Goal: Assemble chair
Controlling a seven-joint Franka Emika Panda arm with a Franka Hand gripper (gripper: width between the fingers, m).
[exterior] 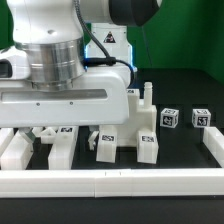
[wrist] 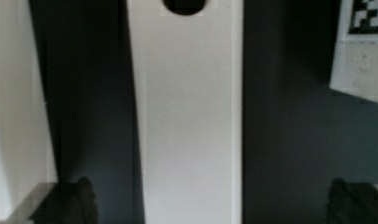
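Claw (wrist: 212,204) wide open, holding nothing. In the wrist view its two dark fingertips (wrist: 72,200) stand either side of a long white bar (wrist: 186,110), with bare dark table showing between each tip and the bar's edges. The bar is one of the chair's parts. It lies flat and has a hole (wrist: 181,5) near its far end. Another white part (wrist: 8,100) lies alongside it, apart from it.

In the exterior view the arm (exterior: 50,60) covers the exterior view's left. I cannot say for sure which of the pieces there is the one under the claw. The rest of the chair lies loose on the table (exterior: 185,145): a blocky piece (exterior: 125,138) with tags in the middle, and two small cubes (exterior: 170,117) (exterior: 202,117) to the exterior view's right.

My read of the step: a pick of the bar. To do it well:
- Keep the bar centred between the tips.
- Descend straight.
- Close across the narrow width.
- Watch that neither tip catches the neighbouring part.

Containers: none in view, no tray or bin. The border rail (exterior: 110,180) along the front edge only fences the parts in.
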